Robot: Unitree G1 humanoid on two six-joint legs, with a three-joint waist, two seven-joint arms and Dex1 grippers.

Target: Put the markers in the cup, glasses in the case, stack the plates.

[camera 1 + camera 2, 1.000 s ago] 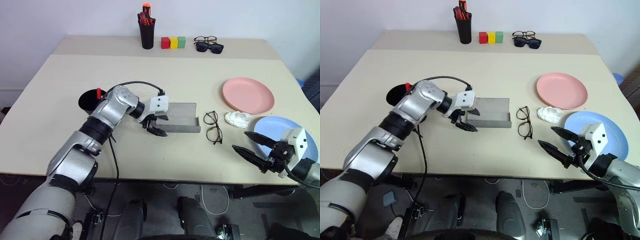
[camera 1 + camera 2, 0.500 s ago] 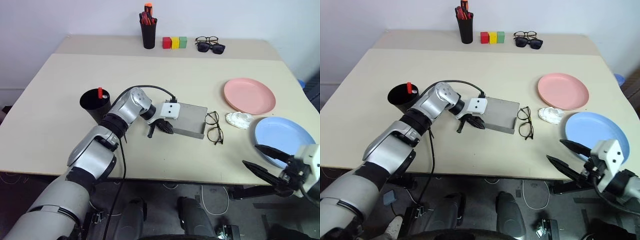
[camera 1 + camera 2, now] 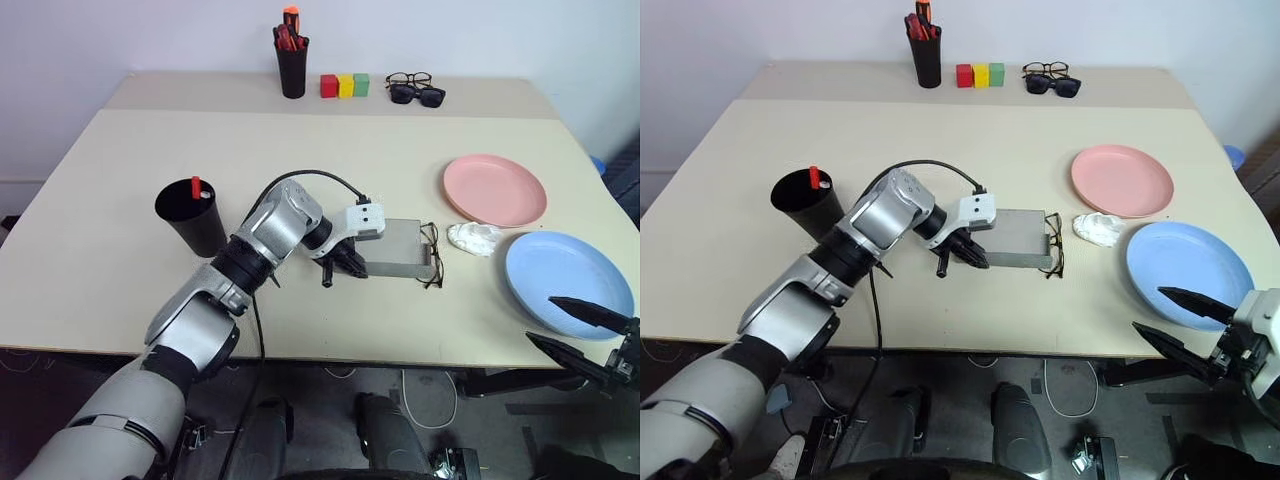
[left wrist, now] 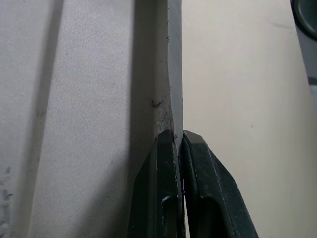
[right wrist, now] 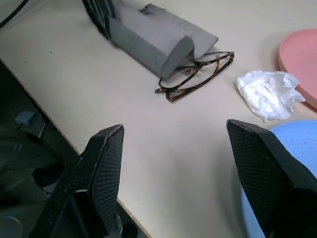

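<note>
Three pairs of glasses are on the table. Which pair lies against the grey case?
The thin wire-frame glasses, at the case's right end near the white tissue. The thick-framed pair and the sunglasses lie at the far edge, beside the coloured blocks.

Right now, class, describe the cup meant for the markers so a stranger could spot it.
On the beige table, look near its left side, beside the robot's left arm. The cup is wide, black and tapered with a red-capped marker poking out, unlike the narrower pen holder at the back.

Grey case point(image 5: 158, 37) on the table point(image 5: 163, 148); glasses point(image 5: 195, 77) touching its near end, crumpled tissue point(image 5: 267, 94) just beyond, right end effector point(image 5: 190, 148) spread wide.
</note>
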